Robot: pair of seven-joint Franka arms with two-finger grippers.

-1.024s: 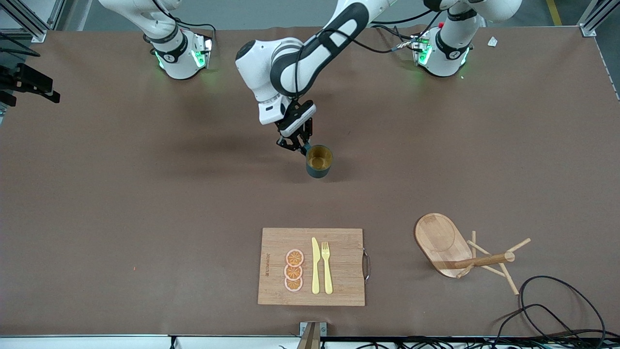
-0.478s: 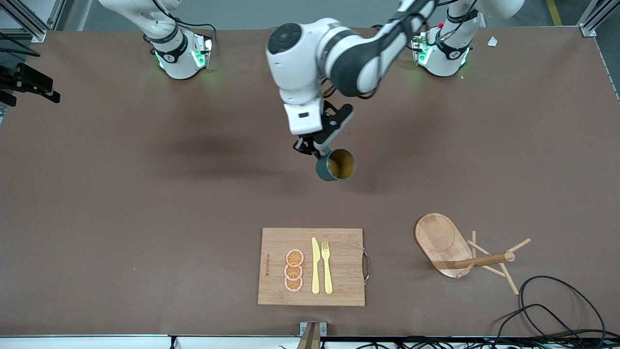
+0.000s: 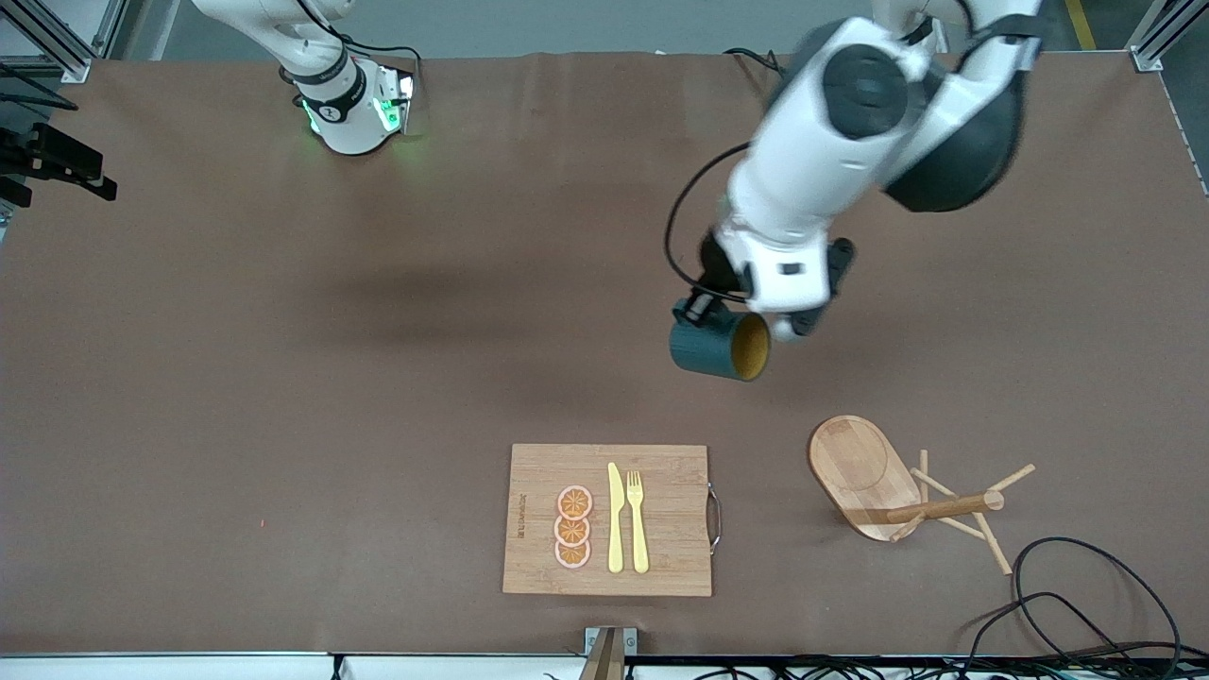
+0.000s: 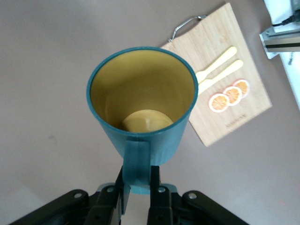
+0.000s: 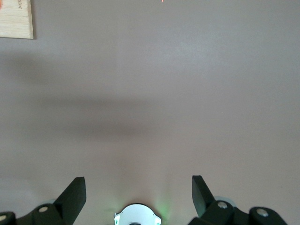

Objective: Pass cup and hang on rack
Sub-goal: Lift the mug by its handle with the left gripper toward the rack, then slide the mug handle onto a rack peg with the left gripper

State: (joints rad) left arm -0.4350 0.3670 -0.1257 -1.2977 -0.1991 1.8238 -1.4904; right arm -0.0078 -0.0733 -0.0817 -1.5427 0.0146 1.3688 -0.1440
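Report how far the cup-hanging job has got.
Done: the cup is off the table, and the left gripper is shut on its handle, so any pass looks finished. In hand: the cup hangs tilted on its side over bare table, between the arms' bases and the rack. The right gripper waits open over bare table. Left: no peg carries the cup yet, and the rack appears upright, its base lying flat.

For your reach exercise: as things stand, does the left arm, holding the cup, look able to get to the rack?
Probably yes: the left end effector grips the cup over bare table, nothing between it and the rack.
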